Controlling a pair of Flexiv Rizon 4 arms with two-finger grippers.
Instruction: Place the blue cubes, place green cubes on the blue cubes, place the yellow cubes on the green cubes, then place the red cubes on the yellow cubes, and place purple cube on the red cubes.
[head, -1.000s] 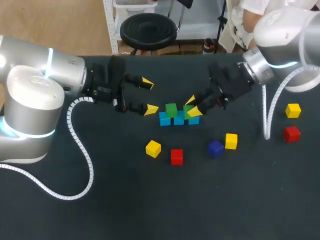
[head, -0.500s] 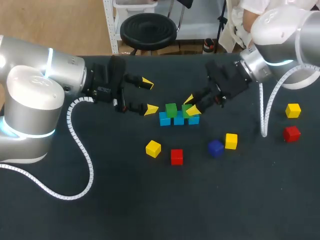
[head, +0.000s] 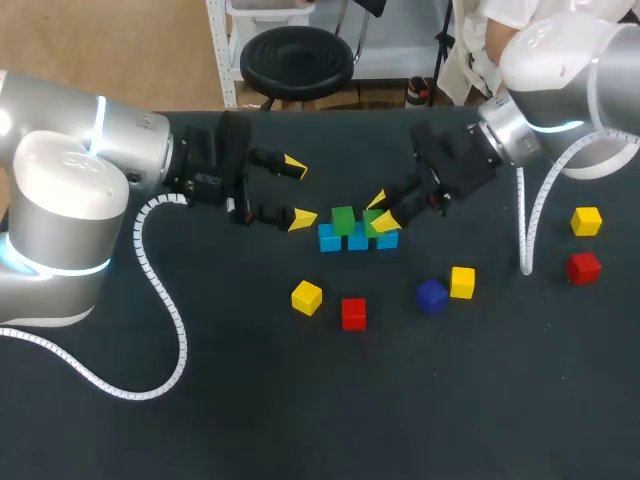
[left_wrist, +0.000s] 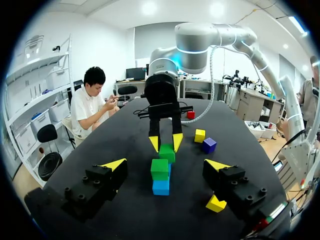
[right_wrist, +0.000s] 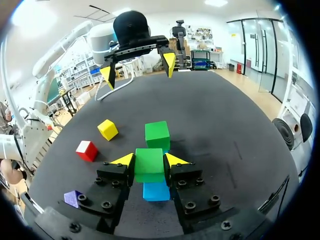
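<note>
My right gripper (head: 383, 212) has its jaws pinching a green cube (right_wrist: 149, 165), one yellow tip flat on each side. My left gripper (head: 299, 192) hangs with jaws spread wide and nothing between them.

The held green cube sits across the middle and end blue cubes (right_wrist: 156, 191) of a row of three blue cubes (head: 358, 240) near the table's middle. A second green cube (head: 343, 219) is already on top of the row, toward its other end. I judge I'm holding the grip until this cube is square on its base, so letting go won't tip it.

From the row, seen from overhead, my right arm comes in from about 2 o'clock and the left gripper waits at about 10 o'clock, probably parked clear of the stack. One yellow cube (head: 307, 297) and one red cube (head: 353, 313) lie apart near 6 o'clock. The purple cube (head: 431, 296) and another yellow (head: 462, 282) lie just beside each other near 4 o'clock. A further yellow (head: 586, 221) and red (head: 583, 267) lie well out toward 3 o'clock.

The table (head: 300, 400) is dark, matte and flat.
</note>
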